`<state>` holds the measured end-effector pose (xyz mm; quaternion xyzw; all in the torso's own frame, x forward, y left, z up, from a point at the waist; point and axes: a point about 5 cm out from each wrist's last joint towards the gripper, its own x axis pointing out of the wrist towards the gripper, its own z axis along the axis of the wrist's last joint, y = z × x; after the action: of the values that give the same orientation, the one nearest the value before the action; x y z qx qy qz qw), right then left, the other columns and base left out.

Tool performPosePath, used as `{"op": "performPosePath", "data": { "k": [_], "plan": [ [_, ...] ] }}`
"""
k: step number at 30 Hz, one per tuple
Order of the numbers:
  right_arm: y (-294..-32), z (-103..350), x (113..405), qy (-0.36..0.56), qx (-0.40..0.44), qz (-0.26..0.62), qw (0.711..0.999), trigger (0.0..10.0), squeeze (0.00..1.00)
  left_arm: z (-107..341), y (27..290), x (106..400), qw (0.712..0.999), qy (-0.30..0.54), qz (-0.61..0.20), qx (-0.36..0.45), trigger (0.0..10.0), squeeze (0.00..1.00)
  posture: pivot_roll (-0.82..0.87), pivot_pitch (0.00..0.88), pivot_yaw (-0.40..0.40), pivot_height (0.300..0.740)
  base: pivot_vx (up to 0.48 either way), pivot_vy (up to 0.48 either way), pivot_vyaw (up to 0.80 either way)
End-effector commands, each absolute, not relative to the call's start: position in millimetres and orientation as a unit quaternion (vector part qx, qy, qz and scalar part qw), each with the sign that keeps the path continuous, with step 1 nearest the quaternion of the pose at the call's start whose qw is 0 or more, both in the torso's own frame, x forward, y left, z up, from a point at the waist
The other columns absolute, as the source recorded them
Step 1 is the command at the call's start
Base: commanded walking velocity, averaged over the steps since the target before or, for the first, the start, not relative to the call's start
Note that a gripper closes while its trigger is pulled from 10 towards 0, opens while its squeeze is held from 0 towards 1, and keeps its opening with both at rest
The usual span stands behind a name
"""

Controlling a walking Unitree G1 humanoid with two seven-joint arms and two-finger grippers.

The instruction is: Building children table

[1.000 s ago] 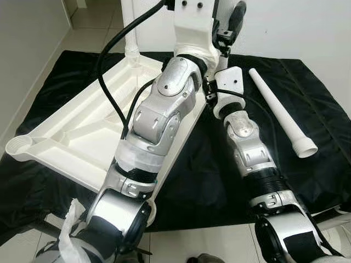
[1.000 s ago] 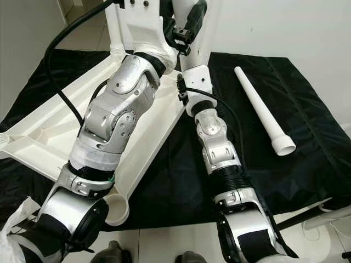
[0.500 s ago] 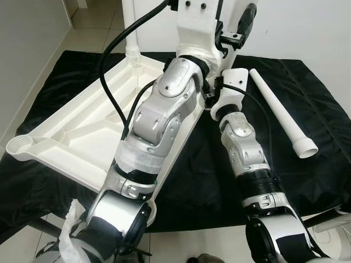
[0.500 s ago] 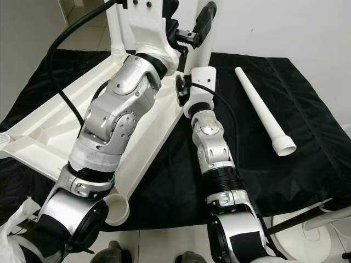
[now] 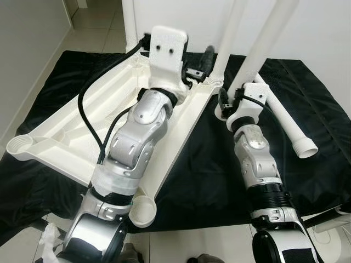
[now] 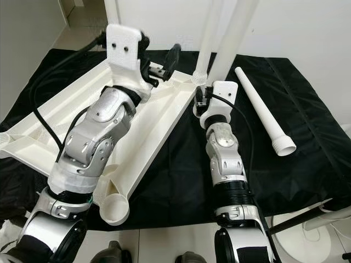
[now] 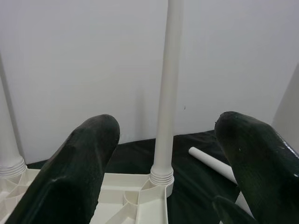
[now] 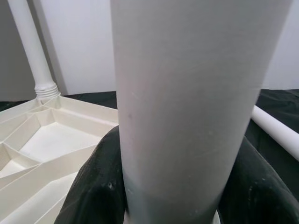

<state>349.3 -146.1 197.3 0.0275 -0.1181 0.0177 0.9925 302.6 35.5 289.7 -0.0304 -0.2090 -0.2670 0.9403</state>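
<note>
Table leg (image 8: 187, 93) inside right claw (image 8: 173, 186)

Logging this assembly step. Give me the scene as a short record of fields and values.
tabletop: white plastic tabletop, upside down on the black cloth
fitted legs: one at the far-left corner, one at the far-right corner
held leg: third leg, upright, gripped by the right end effector beside the far-right corner
loose leg: fourth leg, lying on the cloth
left end effector: open, over the tabletop's far edge
open sockets: two near corners
</note>
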Motion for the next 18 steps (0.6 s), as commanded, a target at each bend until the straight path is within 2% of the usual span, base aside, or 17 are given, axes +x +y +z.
{"op": "performPosePath", "data": {
  "k": [1,2,7,10,13,15,18],
  "plan": [
    [-154.6,194.6,346.1,-0.114,0.029,0.009,0.993,10.0,0.0,278.0,32.1,295.4,0.918,-0.195,-0.345,0.006,10.0,0.0,-0.05,0.021,-0.016,0.74,0.0,0.0,0.0],
    [-163.4,191.1,341.2,-0.11,0.023,0.001,0.994,10.0,0.0,258.5,43.8,290.9,0.921,-0.17,-0.35,0.023,10.0,0.0,-0.06,0.02,-0.013,0.74,0.0,0.0,0.0],
    [-167.2,189.9,338.8,-0.109,0.02,-0.004,0.994,10.0,0.0,250.0,50.4,288.1,0.922,-0.161,-0.35,0.031,10.0,0.0,-0.06,0.022,-0.012,0.74,0.0,0.0,0.0],
    [-175.0,186.4,334.2,-0.104,0.017,-0.017,0.994,10.0,0.0,224.8,67.1,275.0,0.917,-0.129,-0.373,0.057,10.0,0.0,-0.06,0.024,-0.015,0.74,0.0,0.0,0.0],
    [-175.5,186.0,333.7,-0.104,0.017,-0.017,0.994,10.0,0.0,221.5,69.5,272.8,0.915,-0.124,-0.378,0.061,10.0,0.0,-0.06,0.024,-0.015,0.74,0.0,0.0,0.0],
    [-176.0,185.8,333.0,-0.102,0.012,-0.016,0.995,10.0,0.0,210.8,84.2,266.2,0.91,-0.107,-0.396,0.066,10.0,0.0,-0.06,0.026,-0.019,0.74,0.0,0.0,0.0],
    [-176.6,185.8,333.1,-0.101,0.01,-0.015,0.995,10.0,0.0,206.0,92.8,261.7,0.904,-0.099,-0.411,0.071,10.0,0.0,-0.06,0.026,-0.019,0.74,0.0,0.0,0.0]
  ]
}}
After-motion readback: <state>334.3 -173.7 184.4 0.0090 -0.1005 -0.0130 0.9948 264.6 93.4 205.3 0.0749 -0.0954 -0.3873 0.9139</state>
